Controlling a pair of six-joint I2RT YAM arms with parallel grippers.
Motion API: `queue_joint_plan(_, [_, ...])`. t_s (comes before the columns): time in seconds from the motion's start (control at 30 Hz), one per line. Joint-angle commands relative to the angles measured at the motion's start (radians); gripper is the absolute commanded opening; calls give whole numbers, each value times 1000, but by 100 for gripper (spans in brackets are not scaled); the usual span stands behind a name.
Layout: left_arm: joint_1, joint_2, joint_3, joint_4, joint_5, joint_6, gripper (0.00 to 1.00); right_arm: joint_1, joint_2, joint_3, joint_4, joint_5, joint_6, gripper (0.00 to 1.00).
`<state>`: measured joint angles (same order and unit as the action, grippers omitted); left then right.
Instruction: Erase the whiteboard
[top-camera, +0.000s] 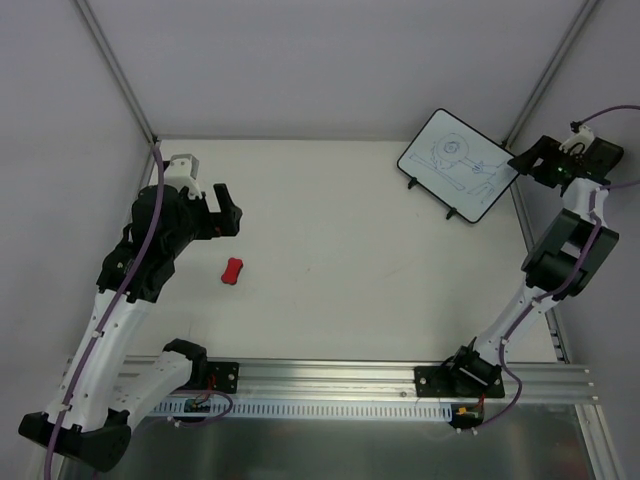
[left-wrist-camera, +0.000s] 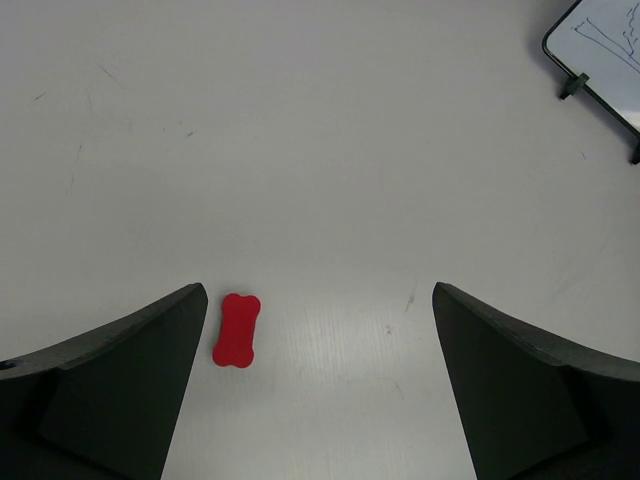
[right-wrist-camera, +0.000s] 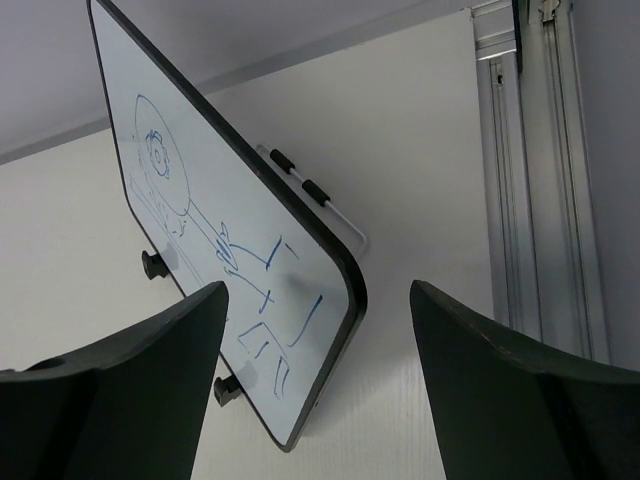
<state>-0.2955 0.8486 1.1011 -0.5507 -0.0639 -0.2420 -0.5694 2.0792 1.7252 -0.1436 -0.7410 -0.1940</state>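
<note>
The whiteboard (top-camera: 458, 163) stands tilted on small black feet at the far right of the table, with a blue marker drawing on it. Its corner shows in the left wrist view (left-wrist-camera: 605, 50). In the right wrist view the whiteboard (right-wrist-camera: 230, 260) fills the left. My right gripper (right-wrist-camera: 318, 295) is open, its jaws either side of the board's near right corner; in the top view it (top-camera: 525, 163) is at the board's right edge. The red bone-shaped eraser (top-camera: 233, 271) lies flat on the table. My left gripper (left-wrist-camera: 318, 300) is open and empty above the eraser (left-wrist-camera: 237, 329), which lies by its left finger.
An aluminium rail (top-camera: 330, 380) runs along the near edge, carrying the arm bases. A metal channel (right-wrist-camera: 530, 200) runs along the table's right side. Grey walls and frame posts (top-camera: 115, 70) close in the back. A wire stand (right-wrist-camera: 335, 210) props the board from behind.
</note>
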Motion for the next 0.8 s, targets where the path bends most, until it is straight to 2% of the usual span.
queue_joint_plan(0.0, [-8, 16, 45, 26, -13, 12, 99, 9, 58, 60, 35, -14, 8, 78])
queue_joint_plan(0.27, [-8, 55, 60, 28, 13, -9, 99, 23, 143, 117, 91, -49, 57, 72])
queue_joint_plan(0.77, [-8, 79, 66, 28, 44, -29, 99, 36, 199, 194, 108, -141, 74, 69])
